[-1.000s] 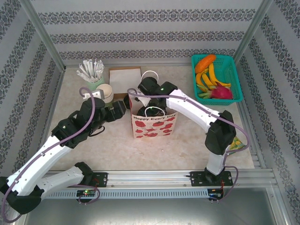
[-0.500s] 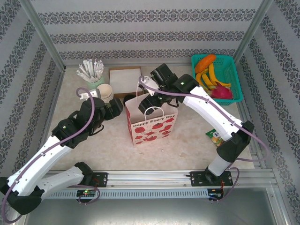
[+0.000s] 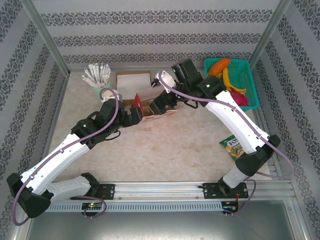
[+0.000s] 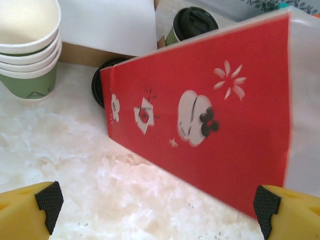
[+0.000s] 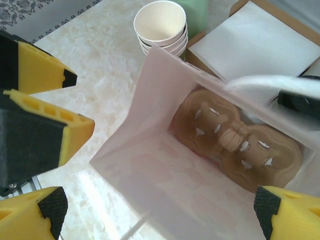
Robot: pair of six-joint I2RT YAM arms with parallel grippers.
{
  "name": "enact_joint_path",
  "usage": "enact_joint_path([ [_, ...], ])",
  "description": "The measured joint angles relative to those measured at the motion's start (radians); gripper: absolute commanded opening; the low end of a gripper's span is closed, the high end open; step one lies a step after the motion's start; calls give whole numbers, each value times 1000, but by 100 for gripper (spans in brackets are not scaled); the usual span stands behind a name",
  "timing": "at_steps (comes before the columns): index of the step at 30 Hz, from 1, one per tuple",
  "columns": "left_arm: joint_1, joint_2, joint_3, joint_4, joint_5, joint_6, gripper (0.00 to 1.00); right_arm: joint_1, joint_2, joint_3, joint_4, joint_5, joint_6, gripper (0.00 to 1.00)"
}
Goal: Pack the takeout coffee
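Left wrist view is showing the paper bag [image 4: 210,115] tipped well off upright, its smooth red gusset printed with white motifs and folded along a sharp crease; the takeout coffee [image 4: 194,22], a green paper cup under a round black plastic lid, is standing behind the bag's upper edge, toward the back edge of the marbled bench [image 3: 175,150] and beside the box of white paper [image 4: 107,22]; a dark round shape [image 4: 99,85] is peeking out behind the bag's lower corner, too hidden to name; one stack of lidless cups [image 4: 27,50] is showing four nested cream rims; right wrist view is looking into the bag's open mouth, where one brown moulded-pulp carrier [image 5: 235,140] is lying; left jaws are standing wide apart just short of the bag, gripping nothing; right jaws are gaping apart over the bag's mouth, also empty; one turquoise mesh basket [image 3: 247,75] is sitting in the back right corner; half a second earlier the bag was standing upright mid-bench, with the left jaws further left.
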Motion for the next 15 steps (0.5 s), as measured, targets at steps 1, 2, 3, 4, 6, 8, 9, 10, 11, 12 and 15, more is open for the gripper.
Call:
enact_joint_path([
  [1,0,0,1,0,4,3,100,0,10,2,-6,0,2,98],
  [2,0,-2,3,0,9,7,100,0,20,4,-16,0,5,98],
  [3,0,-5,5,2,15,11,100,-1,30,5,-31,1,8,98],
  [4,0,-7,8,3,23,17,100,-2,37,6,-43,1,11,98],
  [6,0,-12,16,3,34,26,100,-3,47,10,-76,5,28,98],
  [8,0,-10,34,3,45,29,100,-9,48,17,-102,5,39,98],
  [9,0,-6,45,3,52,29,100,-14,48,24,-113,5,46,98],
  [10,0,1,57,3,60,29,100,-15,48,28,-116,5,50,98],
  [11,0,14,74,3,72,29,100,-17,47,32,-119,4,53,98],
  [12,0,37,97,1,84,29,100,-20,46,32,-121,4,55,98],
  [15,0,137,193,-15,108,28,98,-22,42,32,-125,4,59,98],
])
